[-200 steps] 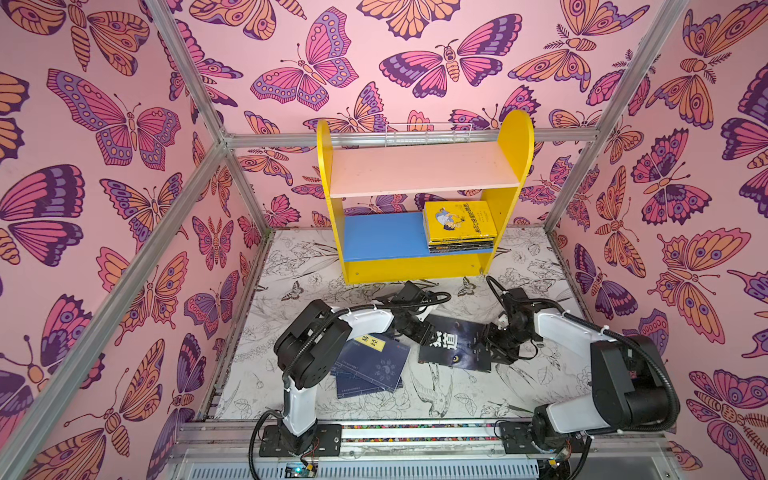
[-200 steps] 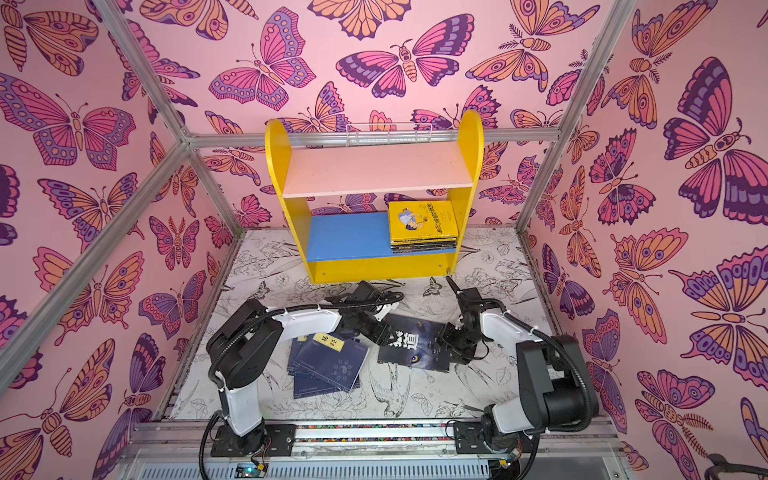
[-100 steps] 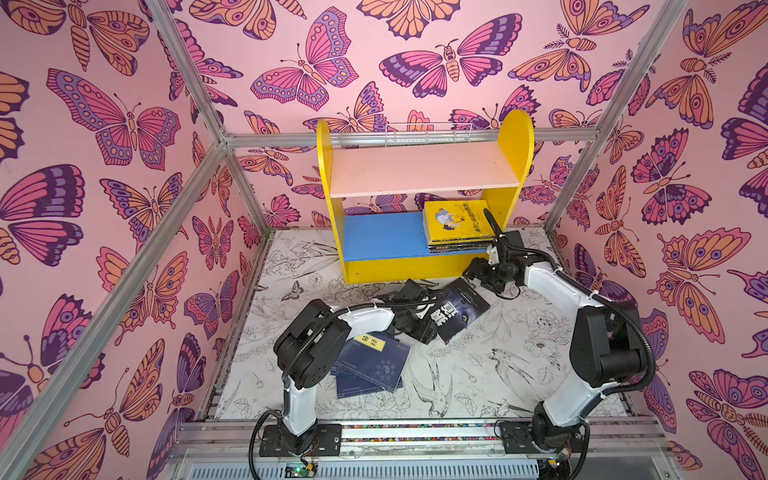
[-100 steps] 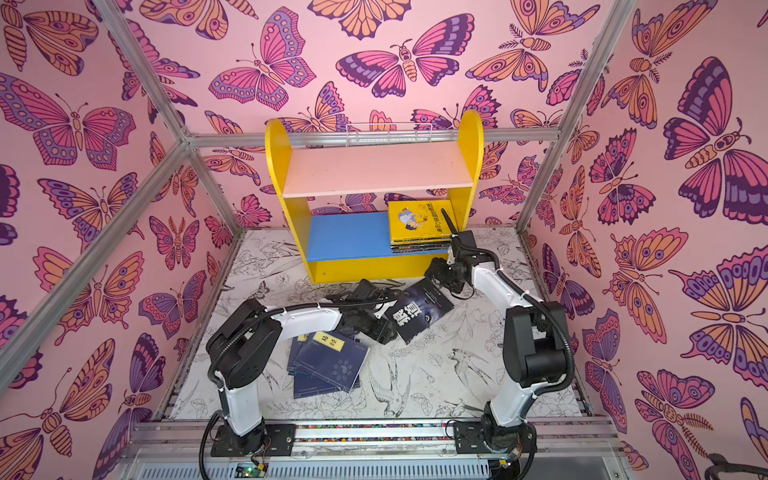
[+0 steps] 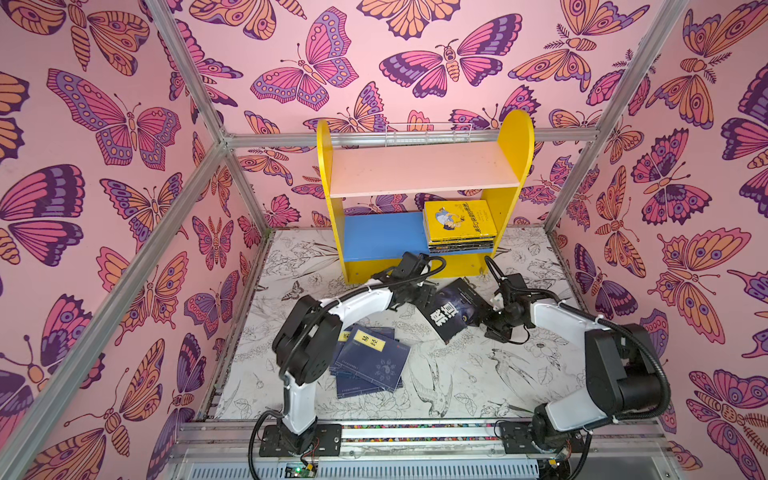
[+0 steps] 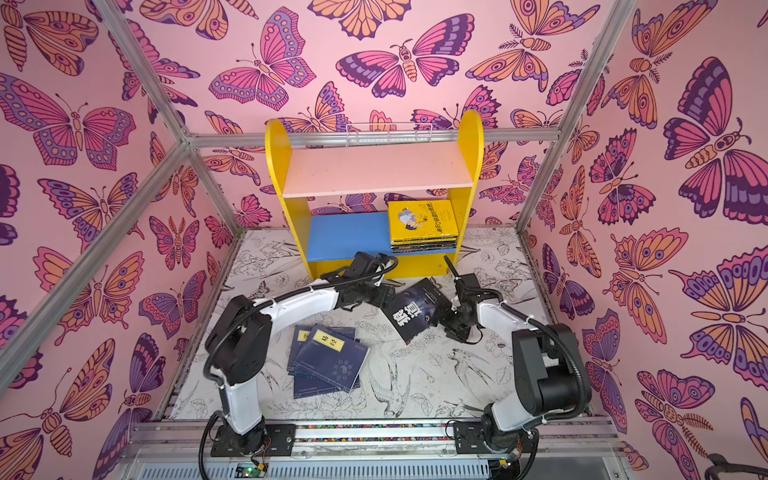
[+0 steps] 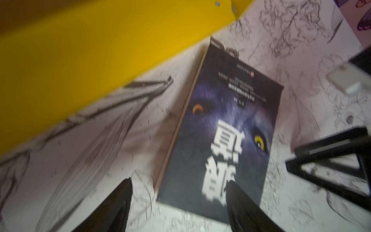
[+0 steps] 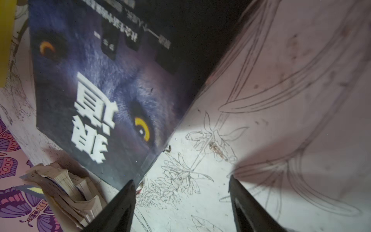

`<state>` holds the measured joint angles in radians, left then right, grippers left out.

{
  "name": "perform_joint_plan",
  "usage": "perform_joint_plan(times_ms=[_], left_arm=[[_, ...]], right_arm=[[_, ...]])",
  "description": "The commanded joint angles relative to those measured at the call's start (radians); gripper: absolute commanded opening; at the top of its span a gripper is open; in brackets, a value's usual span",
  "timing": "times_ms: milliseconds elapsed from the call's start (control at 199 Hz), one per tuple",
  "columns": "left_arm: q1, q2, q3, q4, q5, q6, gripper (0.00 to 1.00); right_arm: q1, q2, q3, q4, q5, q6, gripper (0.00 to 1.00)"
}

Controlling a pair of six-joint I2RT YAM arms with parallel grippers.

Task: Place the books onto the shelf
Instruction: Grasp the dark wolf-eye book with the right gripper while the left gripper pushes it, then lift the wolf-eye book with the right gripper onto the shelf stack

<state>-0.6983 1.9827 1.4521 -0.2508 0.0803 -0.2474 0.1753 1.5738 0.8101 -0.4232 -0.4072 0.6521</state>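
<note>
A dark book (image 5: 456, 312) with a wolf's yellow eyes and white characters lies on the mat in front of the shelf (image 5: 424, 170), between both grippers. My left gripper (image 5: 423, 297) is at its left edge. In the left wrist view that gripper (image 7: 180, 200) is open and the book's (image 7: 224, 128) near edge sits between its fingers. My right gripper (image 5: 485, 319) is at the book's right side, open (image 8: 180, 190), with one fingertip (image 8: 128, 192) beside the book's corner (image 8: 148, 164). Navy books (image 5: 370, 361) with yellow labels are piled on the mat. More books, a yellow cover (image 5: 459, 220) on top, are stacked on the blue board.
The shelf's pink upper board (image 6: 374, 170) holds nothing and the left half of the blue board (image 6: 347, 235) is bare. Butterfly-patterned walls (image 5: 124, 208) with metal frame bars (image 5: 191, 195) close the cell on three sides. A rail (image 5: 415, 432) runs along the front.
The dark book has shifted toward the shelf and turned. The right arm rose near the shelf half a second ago and has come back down beside the book. The left arm has risen and moved toward the shelf.
</note>
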Motion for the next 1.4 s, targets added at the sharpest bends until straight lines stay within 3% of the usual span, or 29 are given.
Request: perform_joint_plan(times_ms=[0, 105, 221, 351, 551, 722, 1028, 1168, 1278, 1399], left_arm=[[0.000, 0.124, 0.051, 0.025, -0.033, 0.022, 0.62], [0.000, 0.188, 0.075, 0.056, 0.007, 0.022, 0.49], [-0.010, 0.197, 0.048, 0.064, 0.065, 0.028, 0.41], [-0.025, 0.185, -0.015, 0.076, 0.111, 0.057, 0.41], [-0.029, 0.197, -0.060, 0.077, 0.152, 0.056, 0.40], [-0.029, 0.217, -0.061, 0.097, 0.175, 0.037, 0.40], [-0.030, 0.212, -0.063, 0.119, 0.178, 0.014, 0.40], [-0.023, 0.145, -0.099, 0.137, 0.134, -0.025, 0.42], [-0.002, 0.043, -0.159, 0.145, -0.041, -0.139, 0.43], [0.048, -0.072, -0.211, 0.004, -0.265, -0.396, 0.44]], right_arm=[[0.002, 0.073, -0.014, 0.101, -0.092, 0.070, 0.73], [-0.008, 0.123, -0.009, 0.142, -0.122, 0.106, 0.73], [-0.008, 0.148, -0.024, 0.255, -0.157, 0.176, 0.72], [-0.008, 0.137, -0.069, 0.482, -0.206, 0.286, 0.68], [-0.006, 0.120, -0.108, 0.828, -0.308, 0.415, 0.52], [0.002, 0.120, -0.094, 0.895, -0.367, 0.411, 0.39], [0.007, 0.049, -0.092, 0.732, -0.346, 0.265, 0.04], [0.008, -0.088, -0.099, 0.574, -0.289, 0.159, 0.00], [0.010, -0.252, -0.093, 0.446, -0.270, 0.073, 0.00], [0.019, -0.407, -0.052, 0.353, -0.340, -0.013, 0.00]])
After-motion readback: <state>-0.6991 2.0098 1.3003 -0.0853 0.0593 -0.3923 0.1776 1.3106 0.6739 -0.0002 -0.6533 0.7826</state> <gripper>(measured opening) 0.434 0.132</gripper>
